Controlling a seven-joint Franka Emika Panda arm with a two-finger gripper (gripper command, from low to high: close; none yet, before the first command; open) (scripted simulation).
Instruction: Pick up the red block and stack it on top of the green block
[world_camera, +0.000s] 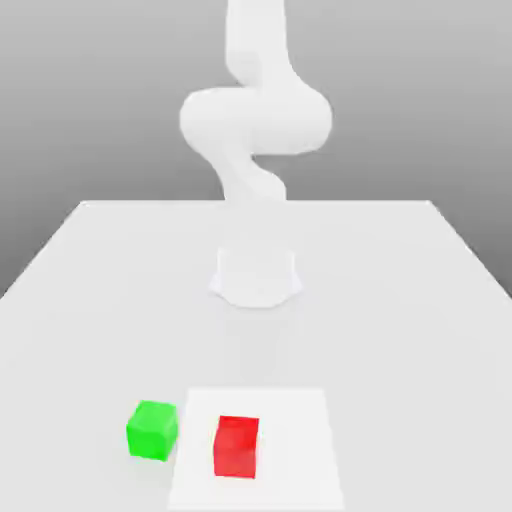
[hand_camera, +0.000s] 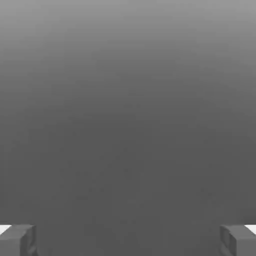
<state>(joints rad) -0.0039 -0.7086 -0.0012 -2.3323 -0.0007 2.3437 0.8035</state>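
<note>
On the white tabletop (world_camera: 100, 290), near the front edge, a small red cube (world_camera: 237, 446) rests on a flat white square mat (world_camera: 300, 440), and a small green cube (world_camera: 152, 429) sits just beside it toward the exterior view's left, off the mat and not touching it. Behind them the white robot arm (world_camera: 255, 115) rises from its round base (world_camera: 257, 275), its upper part cut off by the frame. From the hand view, the gripper (hand_camera: 128, 240) is released, its two grey fingertips (hand_camera: 17, 240) spread wide against plain grey background, with neither cube between them.
</note>
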